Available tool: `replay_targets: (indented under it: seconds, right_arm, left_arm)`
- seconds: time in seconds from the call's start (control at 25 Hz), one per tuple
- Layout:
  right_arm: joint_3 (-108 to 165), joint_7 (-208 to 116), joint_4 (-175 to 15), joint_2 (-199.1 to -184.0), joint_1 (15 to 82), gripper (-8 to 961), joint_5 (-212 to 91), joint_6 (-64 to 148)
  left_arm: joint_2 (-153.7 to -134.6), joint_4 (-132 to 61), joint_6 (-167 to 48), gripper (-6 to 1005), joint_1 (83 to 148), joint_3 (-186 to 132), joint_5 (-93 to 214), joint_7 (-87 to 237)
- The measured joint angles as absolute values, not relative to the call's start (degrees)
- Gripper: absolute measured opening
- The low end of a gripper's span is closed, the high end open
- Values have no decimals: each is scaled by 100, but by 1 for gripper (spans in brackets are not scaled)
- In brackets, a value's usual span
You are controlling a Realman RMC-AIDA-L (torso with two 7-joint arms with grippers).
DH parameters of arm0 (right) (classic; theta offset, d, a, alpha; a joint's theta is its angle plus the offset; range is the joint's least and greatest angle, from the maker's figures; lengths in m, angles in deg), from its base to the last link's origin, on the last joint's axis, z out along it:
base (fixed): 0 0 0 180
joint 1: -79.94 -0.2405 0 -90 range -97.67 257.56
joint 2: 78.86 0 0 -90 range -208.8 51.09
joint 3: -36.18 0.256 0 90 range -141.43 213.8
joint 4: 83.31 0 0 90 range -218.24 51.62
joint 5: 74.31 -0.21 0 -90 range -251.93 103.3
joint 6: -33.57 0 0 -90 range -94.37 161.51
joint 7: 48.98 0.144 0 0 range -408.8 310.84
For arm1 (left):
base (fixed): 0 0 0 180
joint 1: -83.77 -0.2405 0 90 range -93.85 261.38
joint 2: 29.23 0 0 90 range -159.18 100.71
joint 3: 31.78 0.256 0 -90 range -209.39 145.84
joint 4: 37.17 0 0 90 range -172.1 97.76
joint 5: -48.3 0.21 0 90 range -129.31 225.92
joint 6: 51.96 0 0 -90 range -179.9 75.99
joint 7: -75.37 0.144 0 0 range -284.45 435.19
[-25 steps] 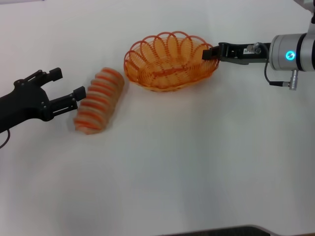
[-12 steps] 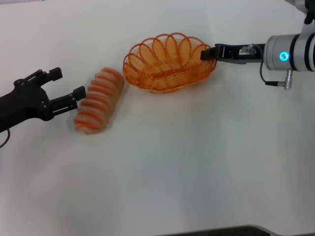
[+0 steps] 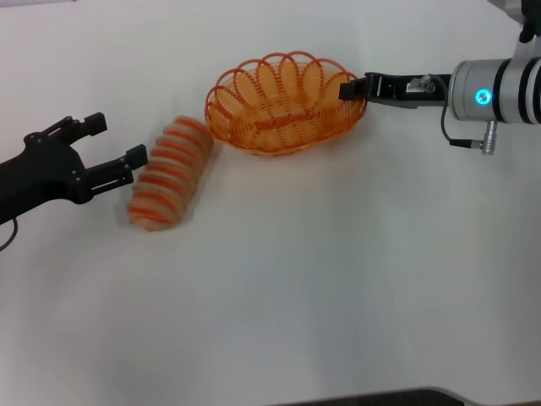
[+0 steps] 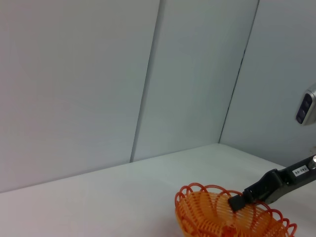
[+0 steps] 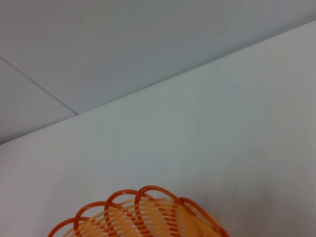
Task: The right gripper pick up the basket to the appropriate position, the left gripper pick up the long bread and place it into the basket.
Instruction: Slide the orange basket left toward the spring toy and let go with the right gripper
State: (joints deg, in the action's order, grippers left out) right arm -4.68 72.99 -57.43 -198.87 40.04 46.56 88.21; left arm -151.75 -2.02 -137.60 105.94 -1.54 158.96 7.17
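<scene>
The orange wire basket [image 3: 283, 106] sits at the back middle of the white table, slightly tilted. My right gripper [image 3: 350, 90] is shut on the basket's right rim. The basket [image 4: 224, 217] shows low in the left wrist view with the right gripper [image 4: 237, 202] pinching its rim, and its looped rim [image 5: 143, 210] fills the bottom of the right wrist view. The long bread [image 3: 170, 173], tan with orange stripes, lies left of the basket. My left gripper [image 3: 114, 145] is open just left of the bread, apart from it.
Grey wall panels [image 4: 148, 79] rise behind the white table [image 3: 338, 279]. A dark edge [image 3: 380, 397] marks the table's front.
The right gripper has carried the basket a little to the left and farther back, nearer the bread. The left gripper and the bread have stayed put.
</scene>
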Motion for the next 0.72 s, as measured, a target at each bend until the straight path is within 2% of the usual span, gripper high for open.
replay_targets:
  seconds: [0.72]
  right_arm:
    - [-433, 7333, -5827, -19873, 4013, 182, 4644, 8820]
  left_arm:
    - [-15175, -202, -13716, 886, 10601, -154, 15896, 709]
